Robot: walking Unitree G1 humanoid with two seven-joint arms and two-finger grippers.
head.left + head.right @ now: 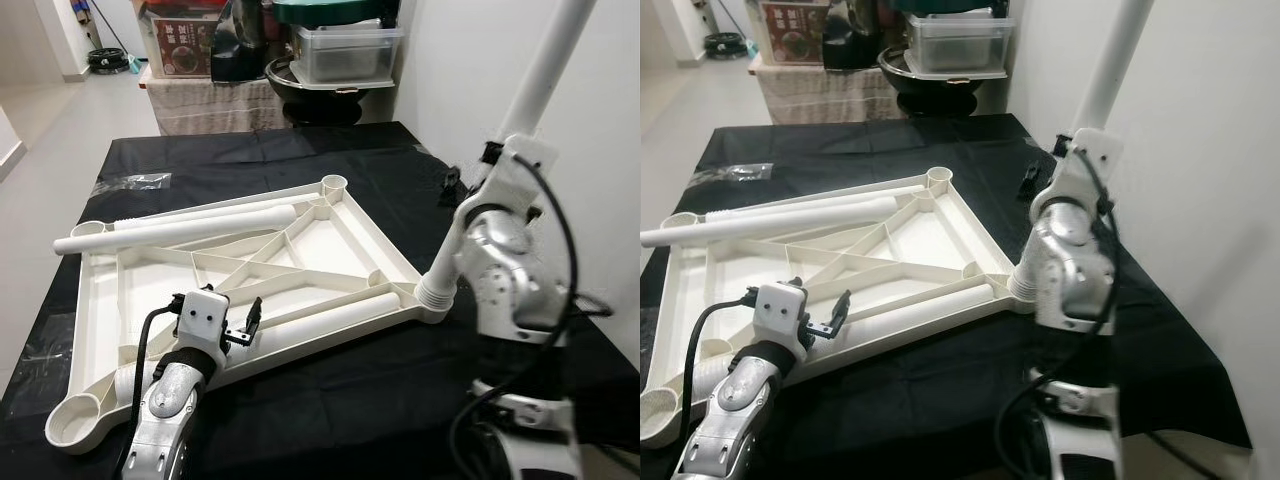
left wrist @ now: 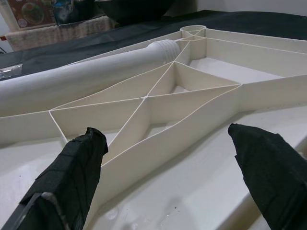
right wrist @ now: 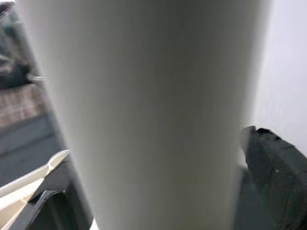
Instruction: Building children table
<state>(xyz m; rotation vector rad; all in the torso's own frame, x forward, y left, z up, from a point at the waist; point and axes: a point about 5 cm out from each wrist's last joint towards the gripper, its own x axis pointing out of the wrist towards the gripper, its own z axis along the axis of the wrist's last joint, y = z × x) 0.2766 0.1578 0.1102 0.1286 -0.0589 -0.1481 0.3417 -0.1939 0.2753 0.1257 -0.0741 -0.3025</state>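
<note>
While I look down through my left eye, the upside-down white tabletop (image 1: 300, 250) lies ribs-up on the black-draped worktop (image 1: 330, 150). One loose leg (image 1: 175, 228) lies across its rim at about 10 o'clock, and a second leg (image 1: 330, 313) lies along the near edge around 6 o'clock. A third leg (image 1: 540, 75) stands up from the corner socket (image 1: 433, 293) at 4 o'clock, tilted away to the right, with my right arm up against it. My left fingers (image 1: 247, 325) hover at the near edge, at 7 o'clock. A clear storage box (image 1: 345, 50) sits on a stand beyond the worktop at 12.

Right eye, same scene: my right fingers (image 1: 1062, 150) are up at the standing leg, though I can't see the pads themselves from here.

Left wrist cam: both black pads (image 2: 72, 172) are spread wide, nothing between them, just above the ribbed underside.

Right wrist cam: the leg's white tube sits squarely between my two pads (image 3: 268, 167), which are spread open on either side of it.
</note>
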